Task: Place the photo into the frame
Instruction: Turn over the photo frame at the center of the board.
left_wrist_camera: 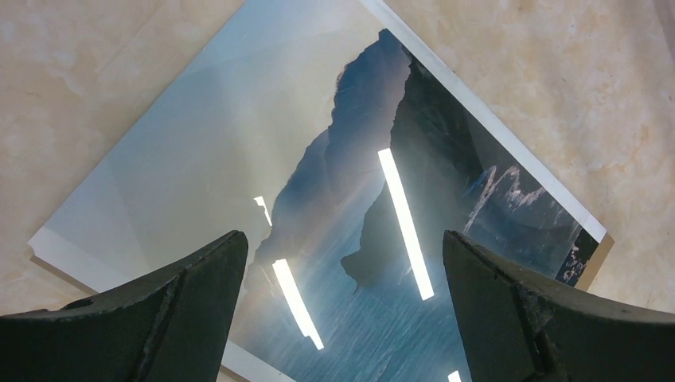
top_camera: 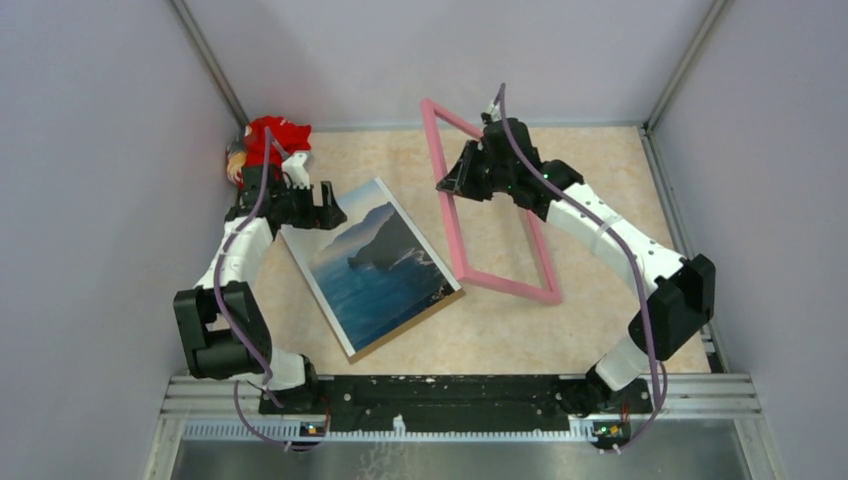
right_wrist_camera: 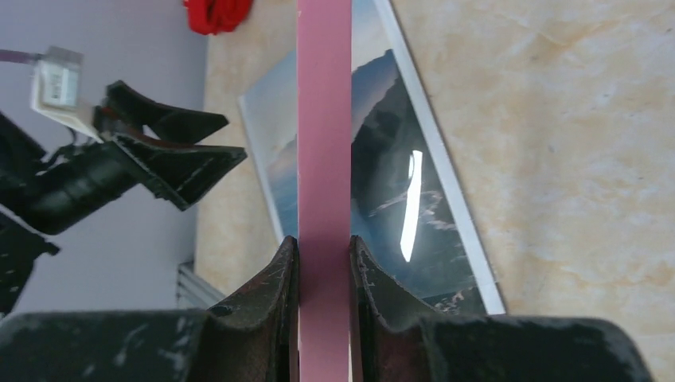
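The photo (top_camera: 375, 262) lies picture side up on the table, left of centre, with a brown board edge showing under its near side. It fills the left wrist view (left_wrist_camera: 342, 175). My left gripper (top_camera: 331, 204) is open and empty just above the photo's far left corner. The pink frame (top_camera: 455, 235) stands tilted, its right edge low and its left edge raised. My right gripper (top_camera: 447, 181) is shut on the frame's left rail (right_wrist_camera: 324, 119). The photo shows behind the rail in the right wrist view (right_wrist_camera: 390, 175).
A doll in red clothes (top_camera: 268, 143) lies at the far left corner, behind the left gripper. Grey walls close in the table on three sides. A metal rail (top_camera: 460, 395) runs along the near edge.
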Controlling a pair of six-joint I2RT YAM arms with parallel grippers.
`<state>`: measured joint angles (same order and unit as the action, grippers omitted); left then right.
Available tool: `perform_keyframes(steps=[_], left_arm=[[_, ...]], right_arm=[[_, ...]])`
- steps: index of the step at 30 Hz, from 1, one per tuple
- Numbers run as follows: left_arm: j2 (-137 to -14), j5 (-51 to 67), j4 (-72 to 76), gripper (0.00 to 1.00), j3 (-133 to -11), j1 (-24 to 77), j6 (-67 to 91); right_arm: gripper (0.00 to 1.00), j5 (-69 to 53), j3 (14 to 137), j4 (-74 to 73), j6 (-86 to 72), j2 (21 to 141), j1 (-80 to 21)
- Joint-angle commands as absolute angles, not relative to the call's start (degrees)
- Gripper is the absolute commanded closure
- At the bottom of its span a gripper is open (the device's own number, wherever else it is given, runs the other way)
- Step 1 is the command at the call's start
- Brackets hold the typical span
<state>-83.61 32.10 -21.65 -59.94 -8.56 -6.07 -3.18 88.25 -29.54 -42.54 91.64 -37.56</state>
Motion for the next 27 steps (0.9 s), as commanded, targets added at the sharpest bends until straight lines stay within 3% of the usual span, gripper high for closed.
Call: perform_keyframes(steps=[1,10,13,24,27], left_arm=[[-80.1,34.0,-22.3,0.01,-62.2,-8.2,-5.4],[-77.5,35.3,-22.3,0.01,-62.4,-7.6,-5.3],[-77.1,35.6,-22.3,0.01,-62.8,-7.2,-5.1],[-76.6,34.2,-21.9,0.01,-63.9,-3.3,-4.6],[-77.0,33.5,-21.7,0.01,-65.3,-0.8,-4.0]], right_arm=[[1.00,-13.0,90.7,-23.7,-49.6,86.9,-34.6],[1.00,-26.3,85.6,-12.9,-62.1,84.6,-30.4],[1.00,-30.5,81.4,-3.3,-69.4,84.0,-29.1],[1.00,-35.6,71.8,6.0,-75.2,80.8,-23.8],[0.88,-36.6,69.9,6.0,-75.1,79.4,-21.6]])
